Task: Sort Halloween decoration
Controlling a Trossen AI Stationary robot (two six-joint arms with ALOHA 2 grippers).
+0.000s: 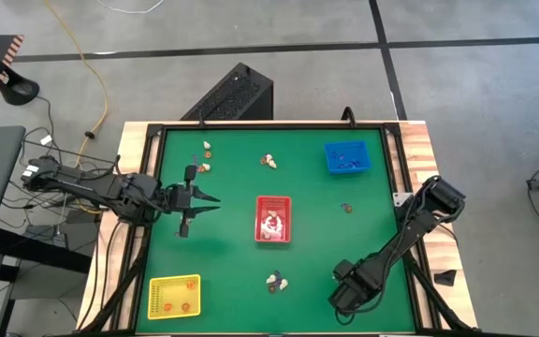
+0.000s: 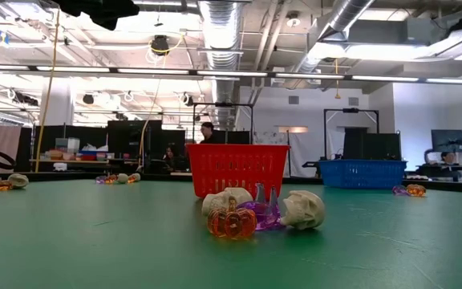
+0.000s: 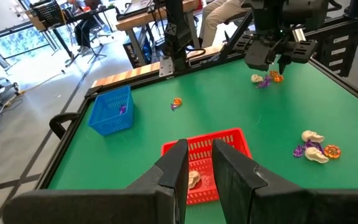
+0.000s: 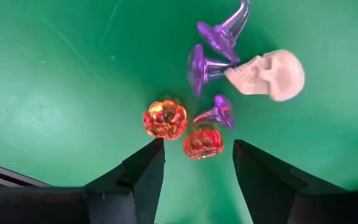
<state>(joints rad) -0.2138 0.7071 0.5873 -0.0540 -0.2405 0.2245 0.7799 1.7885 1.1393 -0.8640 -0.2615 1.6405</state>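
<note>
- Right gripper (image 4: 197, 148) hung half open and empty directly over a tight knot of Halloween decoration near the table's right front corner: 2 orange pumpkins (image 4: 165, 119), 3 purple witch hats (image 4: 215, 114) and 1 cream skull (image 4: 272, 74).
- Left gripper (image 3: 200, 149) sat level above the mat, aimed at the red tray (image 1: 272, 200), its fingers parted only narrowly with nothing seen between them.
- Crowding looked like the main hazard: the nearer pumpkin (image 4: 202, 142) touched a hat, so closing fingers could catch 2 colours at once or flick a neighbour away.
- Round pumpkins seemed likely to squirt sideways if pinched off-centre, while the hats' thin stems could tip and slip out.
- A mixed grab would probably put a wrong colour in a tray; the blue tray (image 1: 348, 144) held purple pieces, the yellow tray (image 1: 174, 279) orange ones and the red tray cream ones.
- More unsorted clusters lay well apart: 1 in front of the red tray (image 1: 276, 281), others beyond it (image 1: 269, 162) and towards the left (image 1: 205, 159).
- Green matting (image 1: 232, 271) covered the table inside a black frame with wooden edges.
- Beyond stood grey concrete floor, a trailing yellow cable (image 1: 94, 70), exposed ceiling ducts (image 2: 223, 20) and desks where people sat.
</note>
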